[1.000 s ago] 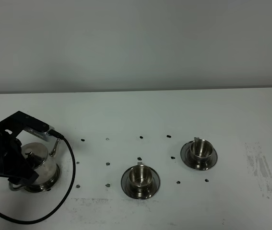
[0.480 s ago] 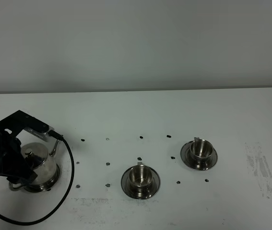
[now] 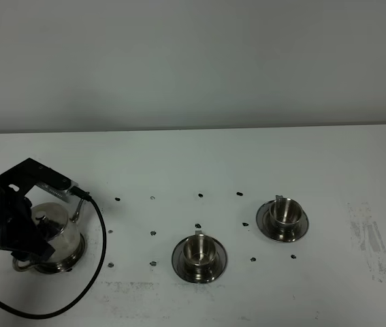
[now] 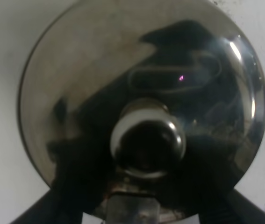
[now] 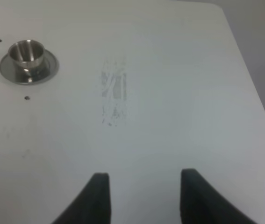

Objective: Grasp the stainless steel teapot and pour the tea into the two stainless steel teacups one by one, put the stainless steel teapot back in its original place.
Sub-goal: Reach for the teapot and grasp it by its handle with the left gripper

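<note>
The shiny steel teapot (image 3: 60, 228) stands upright on its round plate (image 3: 77, 258) near the front left corner of my bench, one small teacup (image 3: 199, 250) on a steel saucer sits mid-front, and the other teacup (image 3: 286, 212) sits further right.

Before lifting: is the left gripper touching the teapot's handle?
Cannot tell. In the exterior high view the left gripper covers that side of the stainless steel teapot; the left wrist view shows only its lid and the top of its handle.
</note>
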{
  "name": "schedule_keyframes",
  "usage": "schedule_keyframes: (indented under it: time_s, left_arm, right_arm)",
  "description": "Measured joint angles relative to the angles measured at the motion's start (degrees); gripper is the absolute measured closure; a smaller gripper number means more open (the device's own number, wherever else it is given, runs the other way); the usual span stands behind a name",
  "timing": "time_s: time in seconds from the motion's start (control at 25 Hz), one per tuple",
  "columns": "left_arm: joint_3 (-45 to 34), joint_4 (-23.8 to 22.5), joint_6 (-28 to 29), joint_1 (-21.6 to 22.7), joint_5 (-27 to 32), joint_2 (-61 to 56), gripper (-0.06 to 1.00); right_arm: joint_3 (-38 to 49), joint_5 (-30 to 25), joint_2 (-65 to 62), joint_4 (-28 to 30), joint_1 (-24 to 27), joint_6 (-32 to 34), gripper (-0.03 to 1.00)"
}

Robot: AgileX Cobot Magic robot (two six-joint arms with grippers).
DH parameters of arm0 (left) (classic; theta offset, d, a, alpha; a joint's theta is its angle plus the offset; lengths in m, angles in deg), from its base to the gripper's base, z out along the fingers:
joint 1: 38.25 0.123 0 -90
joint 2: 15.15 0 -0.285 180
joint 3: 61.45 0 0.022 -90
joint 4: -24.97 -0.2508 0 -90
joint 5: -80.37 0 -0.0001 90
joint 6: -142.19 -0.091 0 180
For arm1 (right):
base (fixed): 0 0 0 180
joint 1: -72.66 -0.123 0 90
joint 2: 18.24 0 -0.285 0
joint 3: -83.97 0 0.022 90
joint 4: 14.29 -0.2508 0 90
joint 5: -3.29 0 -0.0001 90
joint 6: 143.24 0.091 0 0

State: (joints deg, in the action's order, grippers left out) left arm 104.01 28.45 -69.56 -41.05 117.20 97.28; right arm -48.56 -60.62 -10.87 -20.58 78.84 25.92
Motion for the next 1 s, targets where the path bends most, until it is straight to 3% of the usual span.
schedule_keyframes:
  time_s: [0.08, 0.16, 1.0]
  left_arm:
    - [0.00, -0.06, 0.35, 0.00, -0.05, 0.00, 0.55]
    - [0.00, -0.06, 0.55, 0.00, -0.28, 0.00, 0.74]
    - [0.00, 1.04, -3.17, 0.00, -1.08, -2.72, 0.74]
  right_arm:
    - [0.00, 0.00, 0.00, 0.00, 0.00, 0.00, 0.63]
    - [0.00, 0.00, 0.00, 0.00, 0.00, 0.00, 0.63]
    - [0.00, 0.00, 0.00, 0.00, 0.00, 0.00, 0.63]
